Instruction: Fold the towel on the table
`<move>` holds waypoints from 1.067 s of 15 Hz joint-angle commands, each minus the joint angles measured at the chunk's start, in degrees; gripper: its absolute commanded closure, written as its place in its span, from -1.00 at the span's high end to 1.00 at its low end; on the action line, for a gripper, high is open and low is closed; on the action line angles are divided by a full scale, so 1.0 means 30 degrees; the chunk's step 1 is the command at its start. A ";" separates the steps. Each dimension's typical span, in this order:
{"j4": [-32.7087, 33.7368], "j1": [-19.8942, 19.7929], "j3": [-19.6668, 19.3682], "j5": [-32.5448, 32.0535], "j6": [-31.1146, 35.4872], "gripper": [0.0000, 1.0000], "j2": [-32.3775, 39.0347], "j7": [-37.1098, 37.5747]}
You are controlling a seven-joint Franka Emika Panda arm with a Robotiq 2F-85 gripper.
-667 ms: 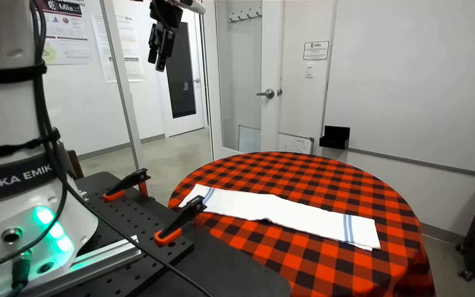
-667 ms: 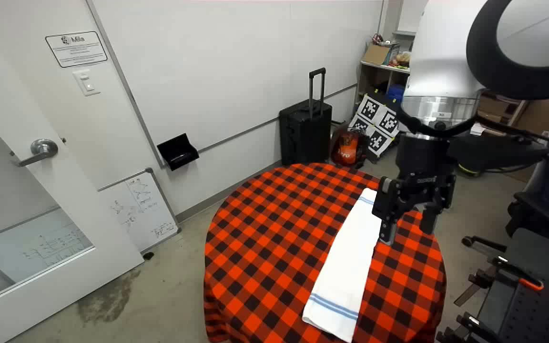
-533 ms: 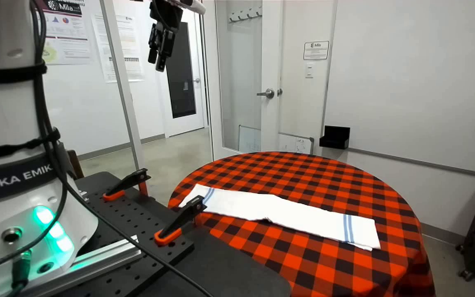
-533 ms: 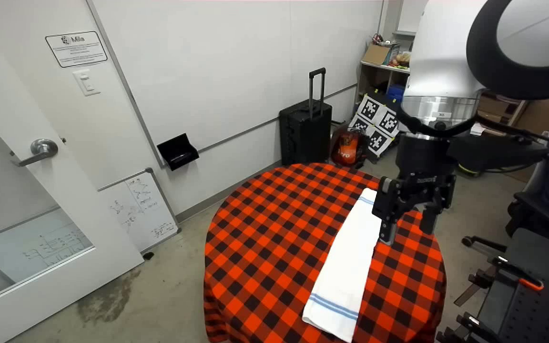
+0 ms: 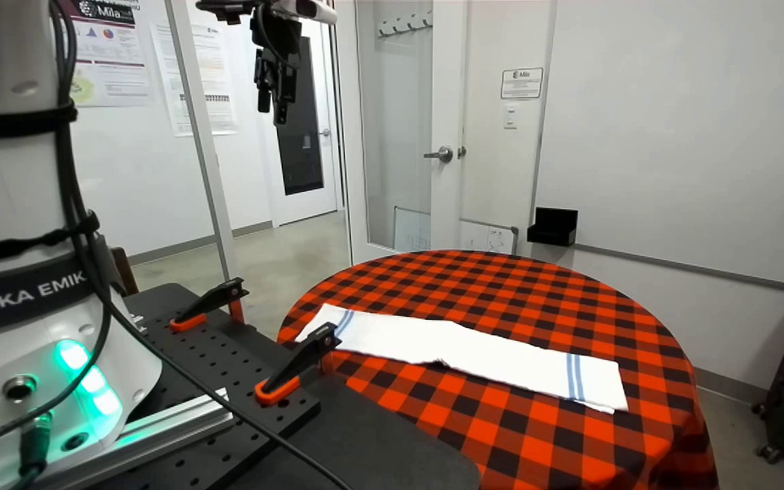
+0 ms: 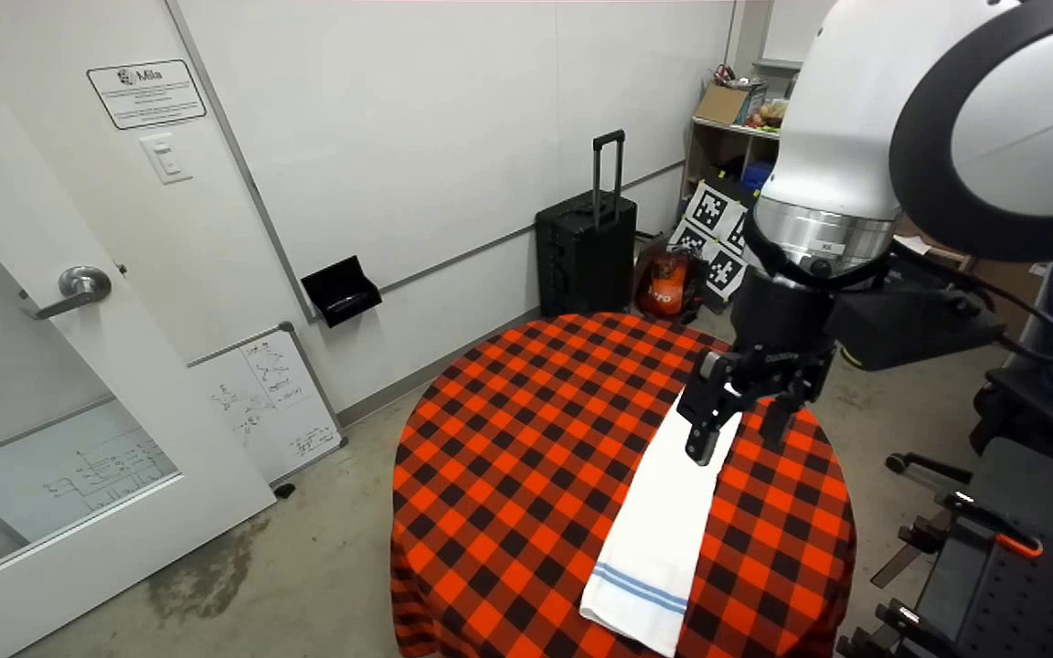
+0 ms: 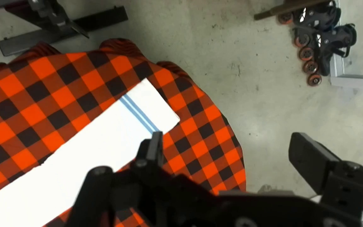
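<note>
gripper (image 7: 227, 135): fingers (image 7: 310, 160) spread wide in the wrist view, pointing downward, well above the red-and-black checked table (image 5: 501, 286) | towel (image 5: 460, 348): lies stretched out flat on that table, apart from the gripper; blue stripes near both ends; small rumple midway along one long edge; one end near the table's rim

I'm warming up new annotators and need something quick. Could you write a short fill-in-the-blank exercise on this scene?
1. In the wrist view, the towel shows ____ (a number) blue stripes near its end.
2. The gripper is not shut but ____.
3. The lights on the robot base glow ____.
4. The suitcase is ____ in colour.

Missing words: two; open; green; black.
</note>
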 commanded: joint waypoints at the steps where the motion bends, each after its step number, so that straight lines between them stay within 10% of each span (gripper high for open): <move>1: -0.0714 -0.0121 0.0614 -0.1170 0.3425 1.00 0.0593 0.0857; 9: -0.0675 0.0190 0.0208 -0.0988 0.3067 1.00 0.0615 0.0404; 16: 0.0542 -0.0784 0.2485 -1.1068 0.3067 1.00 0.4393 0.4396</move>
